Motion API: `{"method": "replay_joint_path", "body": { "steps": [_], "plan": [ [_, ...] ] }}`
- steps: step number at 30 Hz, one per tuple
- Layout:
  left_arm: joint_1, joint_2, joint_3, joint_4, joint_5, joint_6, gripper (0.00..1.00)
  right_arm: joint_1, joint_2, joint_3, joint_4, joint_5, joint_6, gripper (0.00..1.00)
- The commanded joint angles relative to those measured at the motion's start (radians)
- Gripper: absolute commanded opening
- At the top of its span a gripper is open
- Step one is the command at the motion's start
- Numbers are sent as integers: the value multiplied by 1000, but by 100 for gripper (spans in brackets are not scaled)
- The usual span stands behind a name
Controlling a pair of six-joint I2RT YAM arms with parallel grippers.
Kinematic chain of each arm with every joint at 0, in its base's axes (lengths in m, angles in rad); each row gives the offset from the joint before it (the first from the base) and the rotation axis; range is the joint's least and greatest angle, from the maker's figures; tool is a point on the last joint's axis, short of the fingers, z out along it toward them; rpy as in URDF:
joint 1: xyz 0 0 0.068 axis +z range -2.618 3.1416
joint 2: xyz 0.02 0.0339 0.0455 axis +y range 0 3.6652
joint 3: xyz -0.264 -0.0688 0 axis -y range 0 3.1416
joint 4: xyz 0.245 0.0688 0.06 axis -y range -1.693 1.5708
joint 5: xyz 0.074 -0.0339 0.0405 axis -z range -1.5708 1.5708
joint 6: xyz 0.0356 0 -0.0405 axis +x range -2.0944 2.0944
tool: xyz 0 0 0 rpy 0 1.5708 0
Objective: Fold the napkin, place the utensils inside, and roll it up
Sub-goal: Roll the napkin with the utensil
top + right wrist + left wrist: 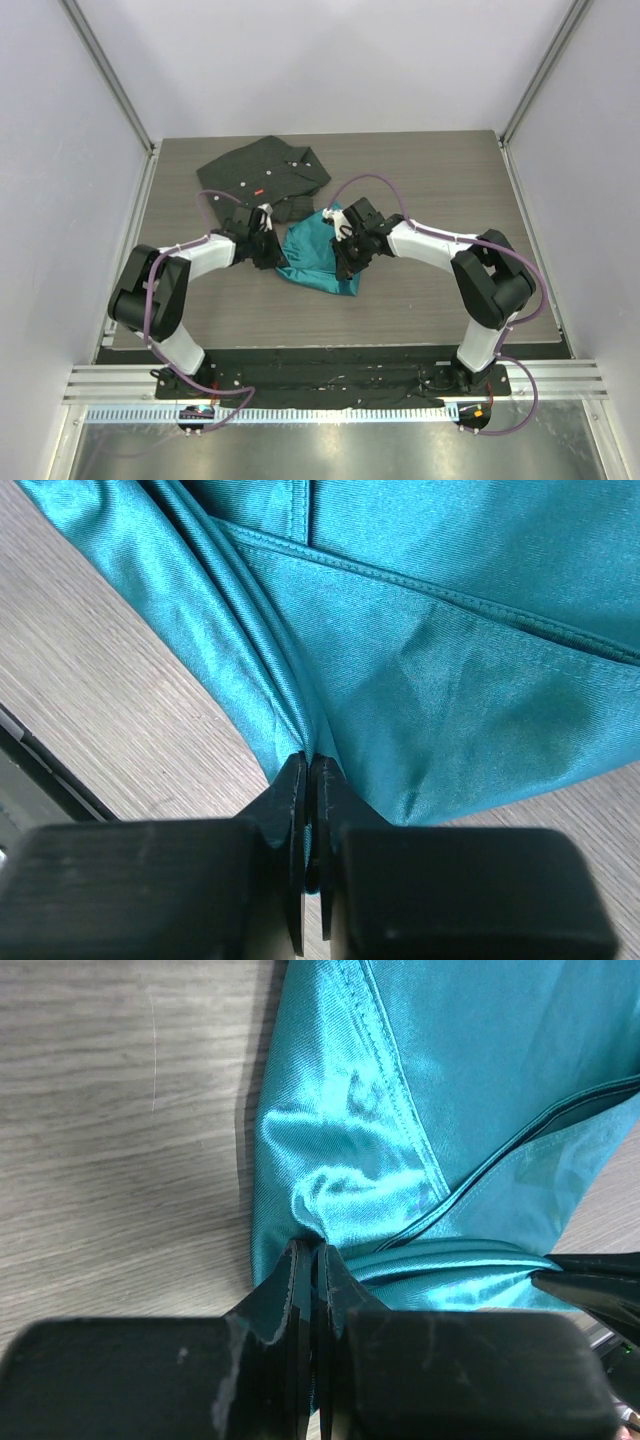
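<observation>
Bunching glossy, hemmed teal napkin (310,257), left end effector (313,1252) clamped on its fabric, right end effector (308,765) likewise

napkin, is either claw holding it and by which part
Both. The left claw pinches a bunched fold on the left side of the napkin; the right claw pinches a fold on its right side.

No writing, number or brand can be read in any view. The shirt (262,170) carries a small red tag (258,192), too small to tell whether it bears lettering. The napkin (318,255) shows only plain cloth and stitched hems up close.
</observation>
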Motion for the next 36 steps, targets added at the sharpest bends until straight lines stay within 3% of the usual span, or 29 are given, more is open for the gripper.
{"method": "replay_joint_path", "body": {
  "steps": [1, 16, 20, 23, 24, 27, 29, 33, 36],
  "plan": [
    [-2, 23, 66, -69, -15, 17, 0, 3, -19, -8, -3, 29, 12, 3],
    [-2, 153, 207, -255, -42, 87, 0, 3, 33, -48, -30, 75, 18, 5],
    [-3, 179, 246, -300, -27, 104, 0, 5, -33, -34, -45, 91, 16, 17],
    [-2, 194, 270, -330, -21, 117, 0, 3, -87, 4, -59, 104, 10, 36],
    [-2, 201, 276, -338, -15, 118, 0, 6, -123, 15, -60, 108, 6, 46],
    [-2, 224, 306, -378, 4, 132, 0, 20, -183, 53, -57, 153, -11, 60],
    [-2, 246, 333, -404, 5, 144, 0, 66, -209, 56, -18, 209, -28, 63],
    [-2, 283, 381, -479, 14, 170, 0, 207, -242, 0, 122, 465, -92, 63],
    [-2, 303, 404, -496, 22, 178, 0, 291, -229, -52, 275, 512, -140, 63]
  ]
}}
